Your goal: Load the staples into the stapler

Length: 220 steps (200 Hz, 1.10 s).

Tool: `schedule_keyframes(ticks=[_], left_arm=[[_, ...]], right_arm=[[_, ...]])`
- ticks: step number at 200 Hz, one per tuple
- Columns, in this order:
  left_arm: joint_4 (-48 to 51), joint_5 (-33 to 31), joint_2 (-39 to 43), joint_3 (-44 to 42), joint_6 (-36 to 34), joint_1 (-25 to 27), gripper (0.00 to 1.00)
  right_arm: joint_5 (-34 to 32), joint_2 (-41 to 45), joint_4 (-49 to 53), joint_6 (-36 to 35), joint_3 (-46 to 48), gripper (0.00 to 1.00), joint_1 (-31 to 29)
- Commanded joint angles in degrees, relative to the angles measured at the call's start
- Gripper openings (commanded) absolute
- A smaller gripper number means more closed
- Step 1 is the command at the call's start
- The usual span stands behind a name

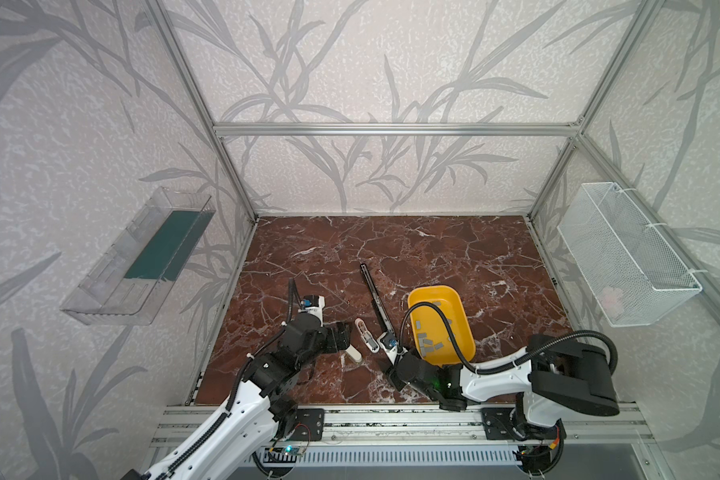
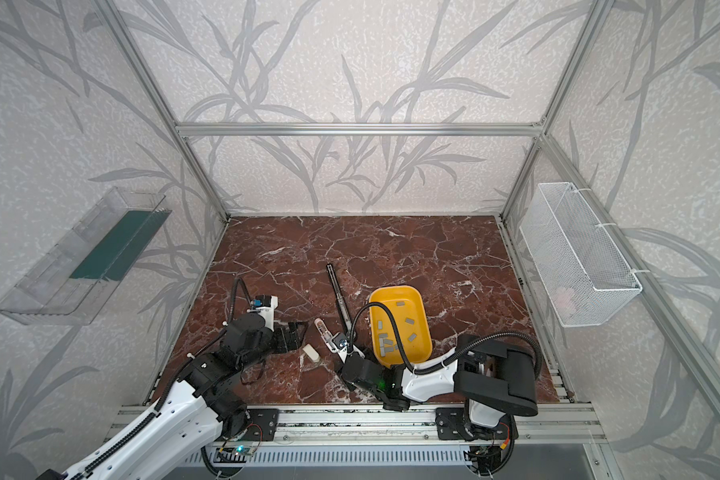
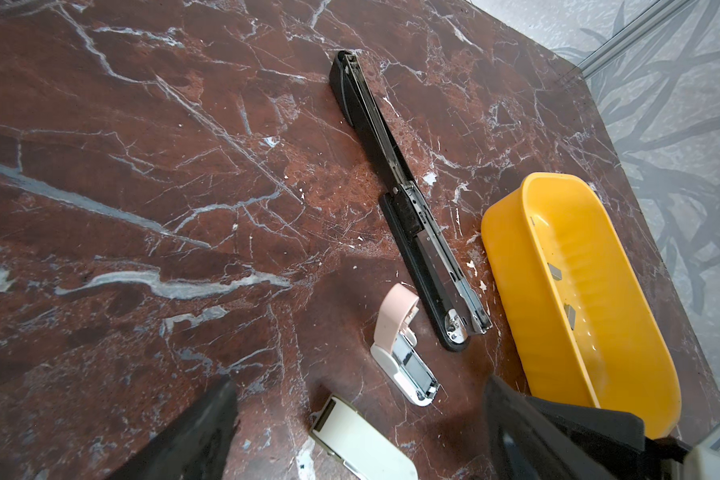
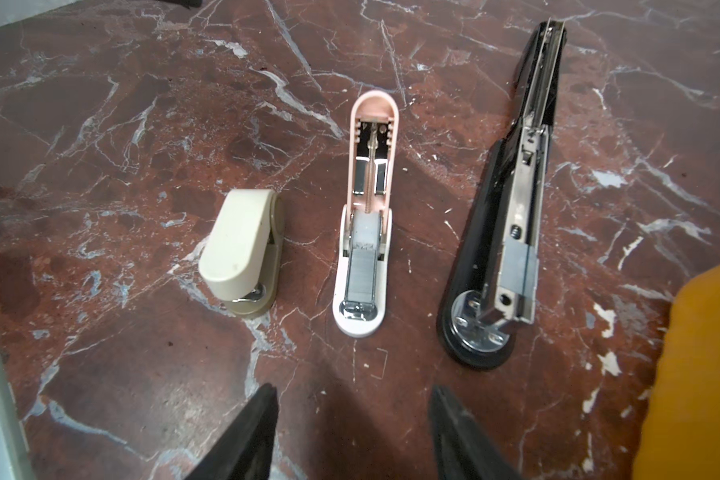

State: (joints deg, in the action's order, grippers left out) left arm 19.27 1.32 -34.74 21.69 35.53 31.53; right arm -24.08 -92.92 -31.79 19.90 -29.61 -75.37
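Red-brown marble desk (image 1: 391,249), leaf-patterned walls. We note the left claw wide, the right half open, both empty. The left claw (image 3: 358,390) has the closed cream stapler (image 3: 362,440) on the desk below it, apparently untouched. The right claw (image 4: 354,390) faces the pink stapler (image 4: 364,216). Loose staples (image 1: 429,345) lie at mixed angles in the yellow tray (image 3: 516,299). One strip sits in the pink channel, another in the black stapler (image 4: 481,232). We judge the cream one is next: pin its base, lift the lid, feed a strip lengthwise. The pink and black long axes run near-parallel, noses toward the right arm, opened lids pointing away.
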Motion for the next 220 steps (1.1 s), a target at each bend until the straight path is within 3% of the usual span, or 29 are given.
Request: schedule_keyframes(ticks=[1,33,121,220], left_arm=[[0.2,-0.5,0.5,1.5,0.3,0.2,0.92],[0.5,-0.7,1.1,1.3,0.6,0.1,0.92],[0.5,-1.3,0.3,1.3,0.0,0.1,0.92],[0.1,-2.6,-0.7,1.0,-0.1,0.0,0.95]], right_arm=[[2.4,-2.3,-2.5,1.4,-0.4,0.58,1.0],[6.7,-5.8,-2.9,2.6,-2.1,0.55,3.6],[5.7,-12.8,3.6,0.6,-9.8,0.52,5.2],[4.8,-16.1,4.7,0.1,-11.4,0.34,5.7]])
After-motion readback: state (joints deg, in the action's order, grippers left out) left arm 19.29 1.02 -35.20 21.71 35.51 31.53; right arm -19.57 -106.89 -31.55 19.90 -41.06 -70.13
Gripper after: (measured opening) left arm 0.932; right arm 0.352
